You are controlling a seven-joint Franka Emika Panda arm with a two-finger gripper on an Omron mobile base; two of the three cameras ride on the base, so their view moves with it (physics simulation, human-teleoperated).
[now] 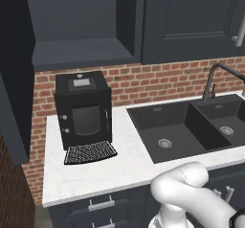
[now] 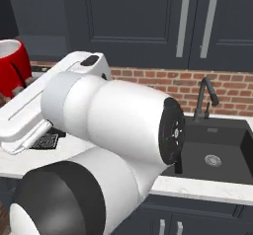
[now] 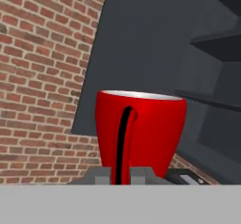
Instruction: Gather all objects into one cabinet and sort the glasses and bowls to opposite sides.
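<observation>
Left base view: one white marble worktop (image 1: 95, 167) carries one black boxy coffee machine (image 1: 82, 111) with a mesh drip tray. To its right sits one black double sink (image 1: 191, 129), its right basin cut off by the frame edge, with one dark curved tap (image 1: 213, 81) behind it. Above, the wide dark charcoal wall cabinet (image 1: 81, 54) stands open with one bare shelf; its door at the left is only partly in frame. A closed dark cabinet front (image 1: 191, 21) hangs to its right, with a sliver of grey handle at the frame edge. A red brick wall (image 1: 158, 81) runs between cabinets and worktop. The white arm's elbow fills the lower right corner.

Right base view: the arm's bulky white links hide most of the worktop and the coffee machine. At the far left edge one glossy red mug (image 2: 14, 66) shows, cut off by the frame, just beyond the white hand. Two long grey bar handles (image 2: 197, 21) hang on closed dark doors. The sink and tap show at right.

Hand view: the red mug (image 3: 141, 133) sits upright, white inside, its handle facing the camera. The end effector (image 3: 121, 175) is closed narrow on that handle, the two grey fingertips (image 3: 101, 175) pressed against it. Behind are brick wall and dark cabinet shelves; how many shelves I cannot tell.
</observation>
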